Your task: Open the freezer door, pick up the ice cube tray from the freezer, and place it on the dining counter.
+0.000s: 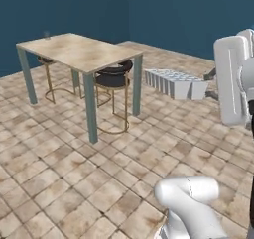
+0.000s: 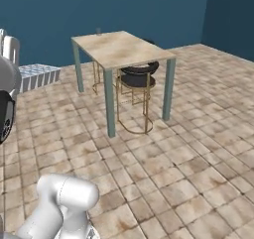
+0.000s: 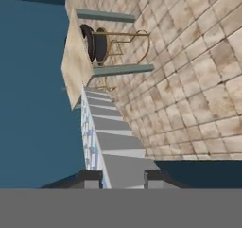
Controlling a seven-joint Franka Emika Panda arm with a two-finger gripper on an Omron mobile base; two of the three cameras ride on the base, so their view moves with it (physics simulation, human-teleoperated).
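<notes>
My gripper (image 1: pixel 209 86) is shut on the ice cube tray (image 1: pixel 173 83), a white ribbed tray held level above the tiled floor. In the hand view the tray (image 3: pixel 111 137) runs up from between my two fingertips (image 3: pixel 90 179) towards the dining counter (image 3: pixel 75 66). The dining counter (image 1: pixel 74 49) is a beige marbled top on grey-green legs, some way beyond the tray's free end. From the right base view the tray (image 2: pixel 37 76) sticks out at the left, short of the counter (image 2: pixel 121 47). The freezer and its door are out of view.
Two black stools with gold frames (image 1: pixel 115 77) (image 2: pixel 139 74) stand on different sides of the counter. A small pale object (image 1: pixel 47 34) sits on the counter's far corner. Tiled floor lies between the base and the counter, with dark blue walls behind.
</notes>
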